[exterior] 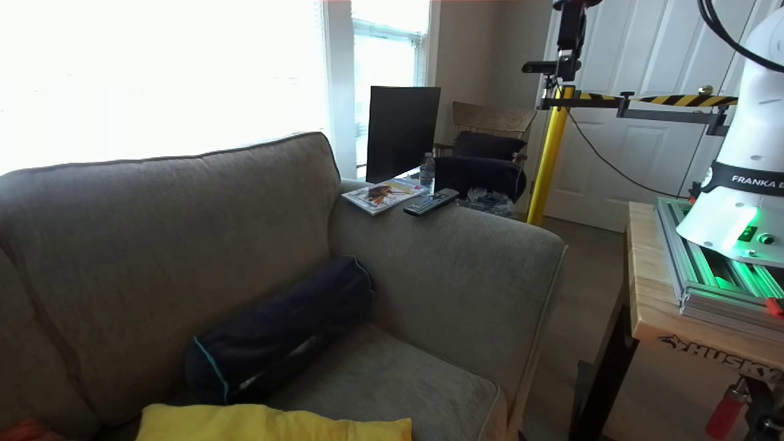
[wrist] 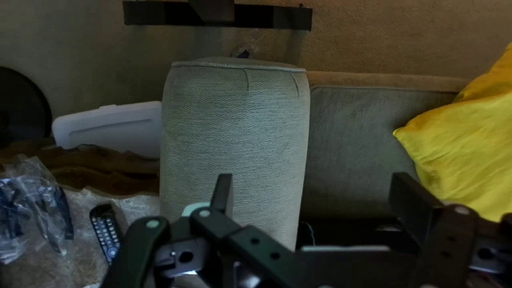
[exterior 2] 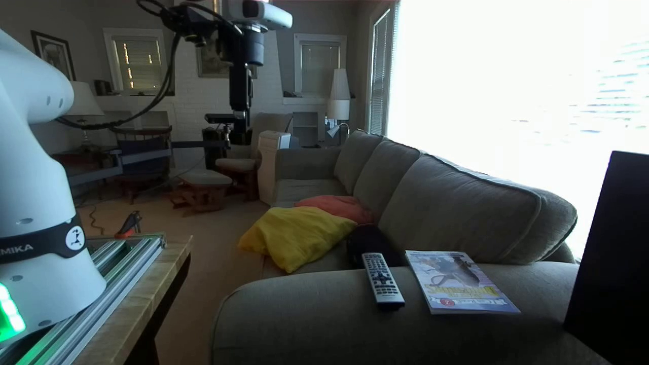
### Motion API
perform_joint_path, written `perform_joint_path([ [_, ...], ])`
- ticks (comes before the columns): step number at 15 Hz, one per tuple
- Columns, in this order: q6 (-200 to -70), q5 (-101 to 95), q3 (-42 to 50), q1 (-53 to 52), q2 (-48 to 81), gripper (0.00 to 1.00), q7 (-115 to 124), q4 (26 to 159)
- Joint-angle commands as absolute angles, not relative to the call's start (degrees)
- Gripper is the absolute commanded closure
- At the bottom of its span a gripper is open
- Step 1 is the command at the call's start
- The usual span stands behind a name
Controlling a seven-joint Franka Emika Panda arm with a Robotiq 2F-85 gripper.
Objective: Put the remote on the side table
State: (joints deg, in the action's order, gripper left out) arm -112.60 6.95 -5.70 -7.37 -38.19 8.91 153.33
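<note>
"How is the claw [wrist: 315, 198] set?"

"Spread — its fingers [wrist: 413, 204] are held wide apart and pointed downward, high over the sofa arm [wrist: 240, 136]."

"And where is the remote control [exterior 2: 383, 281] laid?"

"On that same arm, as is shown in both exterior views, well below the claw and apart from it. An illustrated magazine [exterior 2: 459, 284] is placed near it, a gap being left between them."

"What is seen to the claw's left in the wrist view?"

"The side table [wrist: 138, 205], close by the arm. A second remote control [wrist: 106, 232] and crumpled clear packaging [wrist: 38, 208] are borne on its mottled top — part of which is covered by the claw."

"And toward its right?"

"The sofa seat [wrist: 352, 148], partly overlain by a yellow cushion [wrist: 472, 152]. A pale edge [wrist: 194, 209] is half hidden behind the finger nearer the side table; what it belongs to cannot be told."
</note>
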Motion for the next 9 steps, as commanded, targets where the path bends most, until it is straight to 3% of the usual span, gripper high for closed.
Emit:
perform_joint_path([
  [1,-116.60,9.09,-9.04,-4.71,-23.71,0.00,18.62,146.32],
  [9,-124.25,8.74,-7.24,-2.18,4.17,0.00,36.70,128.92],
])
